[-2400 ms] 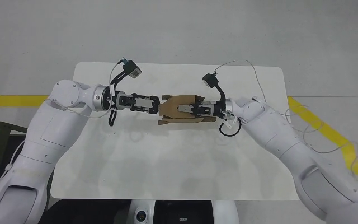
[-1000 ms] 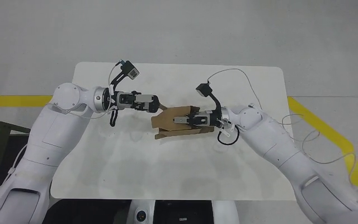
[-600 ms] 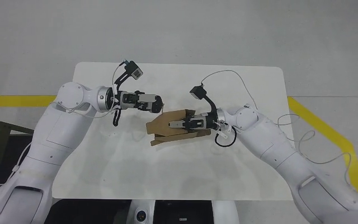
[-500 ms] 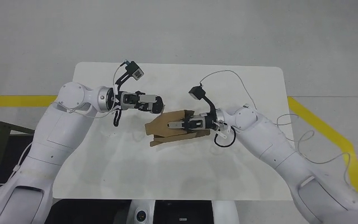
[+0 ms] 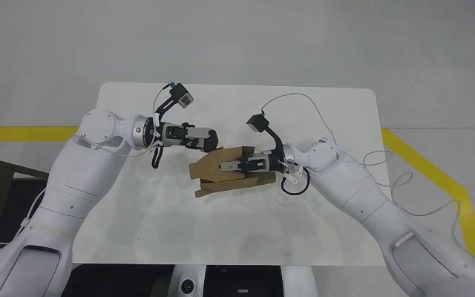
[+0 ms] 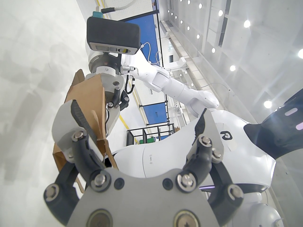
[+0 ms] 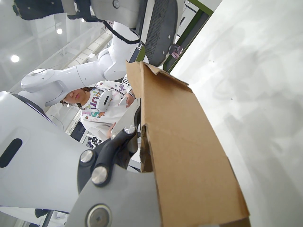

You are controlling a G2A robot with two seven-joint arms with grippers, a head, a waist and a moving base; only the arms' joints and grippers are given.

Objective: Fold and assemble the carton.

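The brown carton hangs partly folded in the air above the middle of the white table, with one panel raised. My right gripper is shut on that raised panel from the carton's right end. In the right wrist view the panel runs past one right finger. My left gripper is open just beyond the carton's far left corner. In the left wrist view its fingers spread wide, one lying against the carton's edge. The right wrist view shows the left gripper's ribbed pad just over the carton's corner.
The white table carries nothing. Free surface lies under and all around the carton, widest at the front and far sides. A thin cable loops from the right wrist camera over the table's back right.
The right arm has carried the carton leftward and toward the table's front, tilting it. The left gripper has stayed close to the carton's far left corner, shifting slightly right.
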